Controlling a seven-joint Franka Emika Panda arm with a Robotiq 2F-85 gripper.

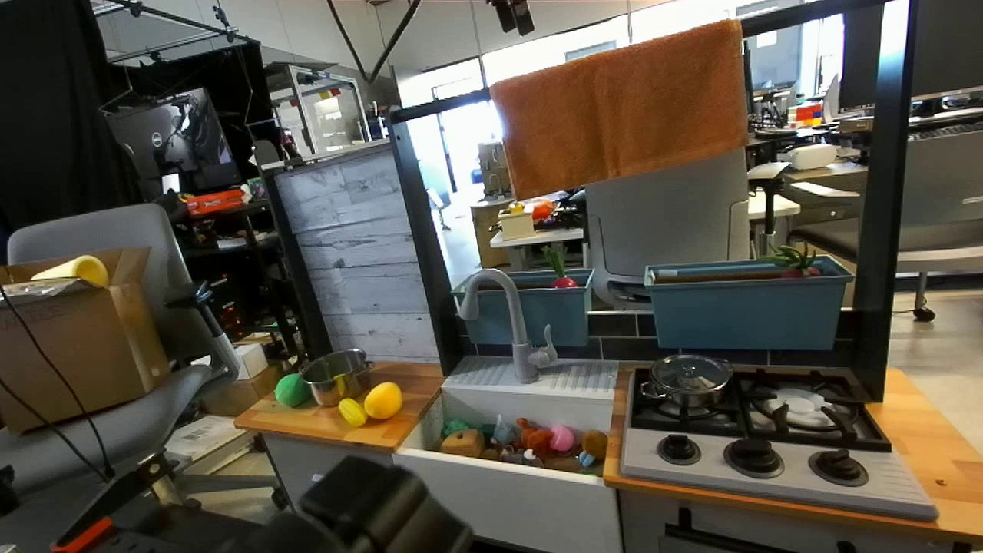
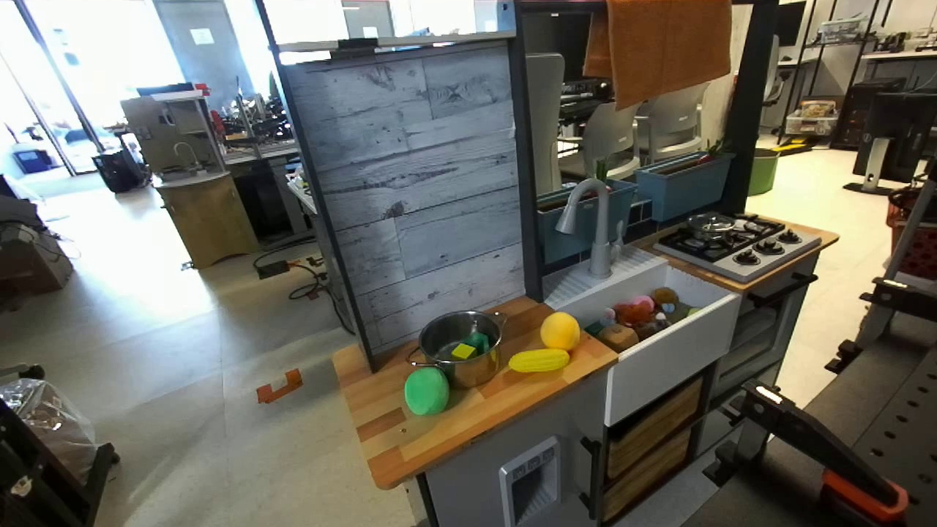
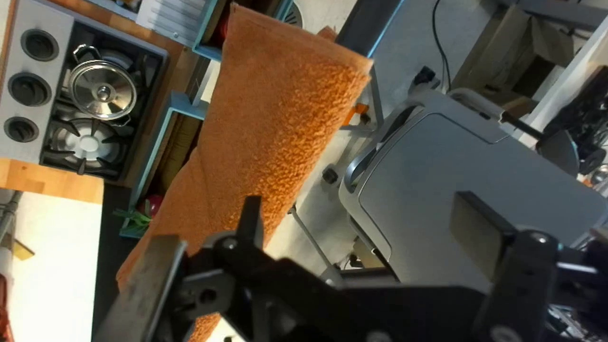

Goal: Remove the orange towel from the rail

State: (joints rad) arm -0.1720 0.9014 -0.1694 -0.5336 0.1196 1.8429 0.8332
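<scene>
The orange towel (image 1: 622,107) hangs folded over the rail (image 1: 441,106) of the black frame, above the sink and stove. It also shows in an exterior view (image 2: 670,47), with the rail (image 2: 560,6) at the top edge. In the wrist view the towel (image 3: 266,109) runs diagonally, and the dark rail (image 3: 373,23) comes out at its upper end. My gripper (image 3: 363,223) is open with nothing between its fingers. Its left finger overlaps the towel's fluffy top edge in the picture; contact cannot be told. The right finger is over a grey chair back. Part of the towel is hidden behind the gripper.
A faucet (image 1: 503,322), blue planters (image 1: 749,307) and a stove with a lidded pot (image 1: 691,380) lie below the rail. A black post (image 1: 883,200) stands beside the stove. A grey chair (image 3: 475,190) stands behind the frame. A metal pot (image 2: 461,348) and toy food sit on the counter.
</scene>
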